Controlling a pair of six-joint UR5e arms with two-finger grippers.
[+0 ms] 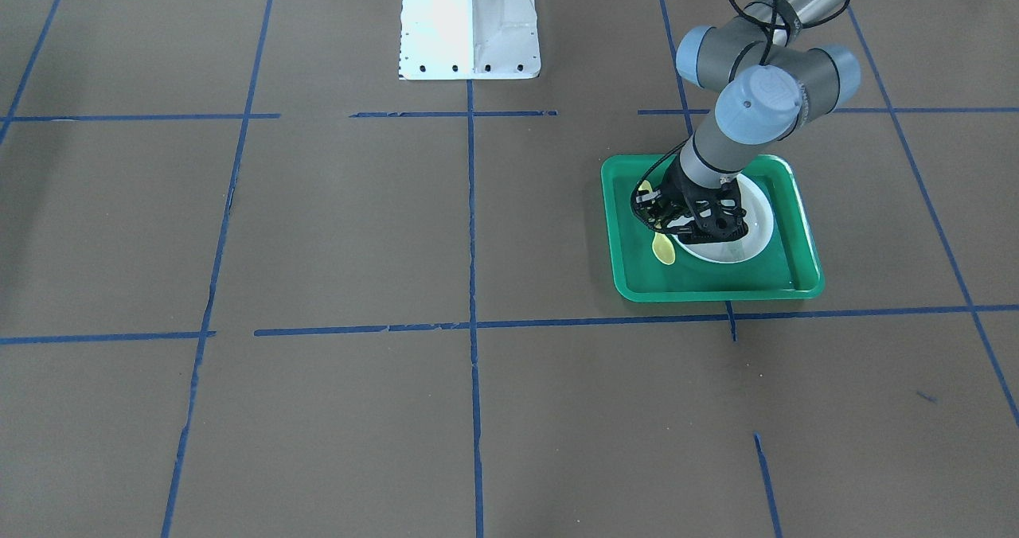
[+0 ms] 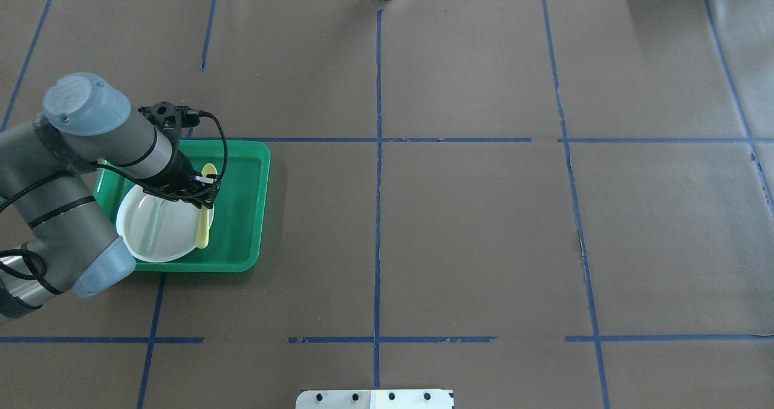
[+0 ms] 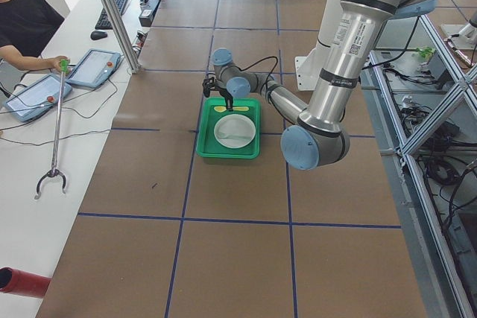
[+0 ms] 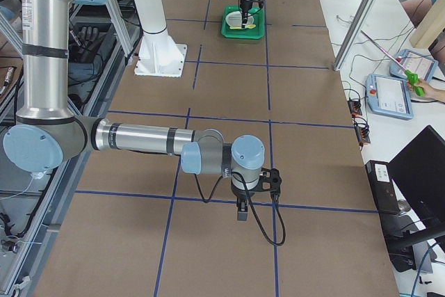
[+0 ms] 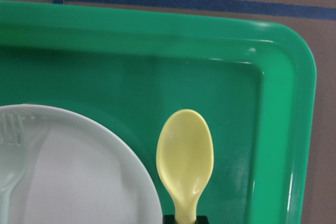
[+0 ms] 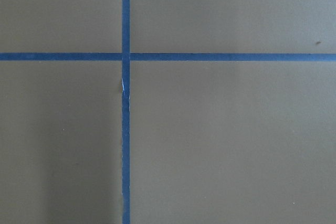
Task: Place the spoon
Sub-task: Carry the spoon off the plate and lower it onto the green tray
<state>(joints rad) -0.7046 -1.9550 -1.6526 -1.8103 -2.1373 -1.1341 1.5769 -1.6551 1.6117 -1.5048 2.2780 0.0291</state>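
Observation:
The small yellow spoon [image 5: 185,156] lies in the green tray [image 5: 157,40], just beside the white plate [image 5: 79,182], with its bowl toward the tray's far rim. My left gripper [image 2: 204,192] is low over the tray [image 2: 242,173] and shut on the spoon's handle [image 2: 204,230]. In the front-facing view the spoon's bowl [image 1: 664,250] shows past the gripper [image 1: 665,218]. My right gripper [image 4: 242,212] hangs over bare table far from the tray. I cannot tell whether it is open or shut.
A pale grey-green fork [image 5: 10,145] lies on the plate [image 2: 163,233]. The robot's white base [image 1: 470,25] stands at the table's edge. Blue tape lines cross the brown table. Operators sit beside the table in the side views.

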